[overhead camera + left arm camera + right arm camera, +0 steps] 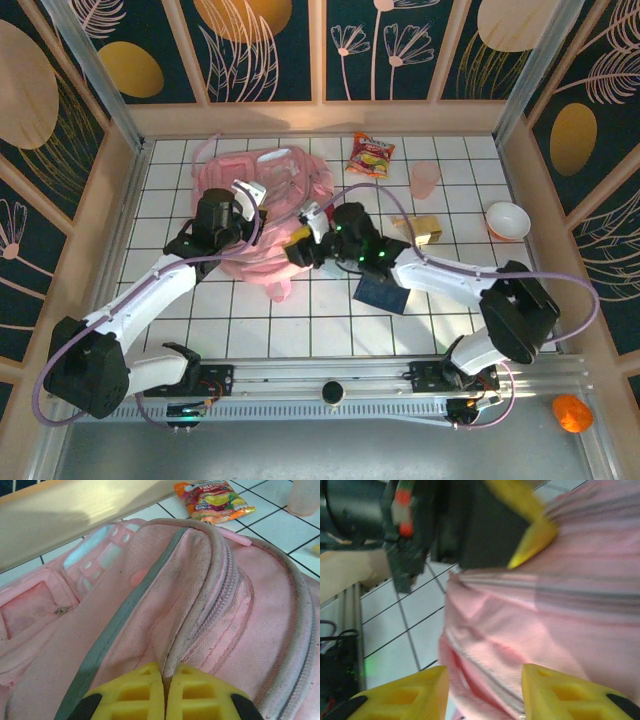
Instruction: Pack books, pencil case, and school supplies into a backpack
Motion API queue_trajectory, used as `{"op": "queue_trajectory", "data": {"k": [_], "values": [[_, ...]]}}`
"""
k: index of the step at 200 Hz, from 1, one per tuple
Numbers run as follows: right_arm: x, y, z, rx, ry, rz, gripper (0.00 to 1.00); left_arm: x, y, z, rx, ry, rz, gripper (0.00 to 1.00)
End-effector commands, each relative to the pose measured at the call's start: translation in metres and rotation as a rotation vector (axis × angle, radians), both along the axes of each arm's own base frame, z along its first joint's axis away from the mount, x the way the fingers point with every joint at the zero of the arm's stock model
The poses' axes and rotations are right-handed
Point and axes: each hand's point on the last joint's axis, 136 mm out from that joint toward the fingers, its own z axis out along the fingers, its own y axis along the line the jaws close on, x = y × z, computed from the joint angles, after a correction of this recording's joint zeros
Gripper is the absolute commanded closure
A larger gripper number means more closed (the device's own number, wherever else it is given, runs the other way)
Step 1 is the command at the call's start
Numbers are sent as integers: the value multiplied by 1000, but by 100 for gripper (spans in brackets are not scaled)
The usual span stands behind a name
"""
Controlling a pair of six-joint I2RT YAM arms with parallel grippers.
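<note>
The pink backpack [270, 180] lies at the back left of the tiled table. My left gripper [256, 200] is shut on a fold of its zipper rim [172, 650], pinched between the yellow fingers [135, 692]. My right gripper [485, 690] stands open at the backpack's near side [300, 246], with pink fabric [520, 630] showing in the gap between its fingers. The navy book [380, 295] lies flat under the right forearm. The small pale yellow supply block [426, 228] sits to the right. The pencil case is out of view.
A red-orange snack packet [370, 155] and a pink cup [425, 180] stand to the right of the backpack. A white bowl [507, 220] sits at the far right. Wooden walls ring the table. An orange object [572, 412] lies off the table, front right.
</note>
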Motion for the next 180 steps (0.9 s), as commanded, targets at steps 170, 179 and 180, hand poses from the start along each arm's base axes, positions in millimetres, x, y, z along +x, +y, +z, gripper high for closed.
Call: {"op": "queue_trajectory", "data": {"k": [170, 179, 180], "values": [[84, -47, -28, 240, 568, -343, 24, -5, -23, 60, 45, -220, -214, 100], [84, -41, -28, 245, 573, -335, 28, -6, -23, 59, 45, -220, -218, 100], [84, -40, -28, 246, 573, -333, 30, -6, -23, 59, 45, -220, -218, 100]]}}
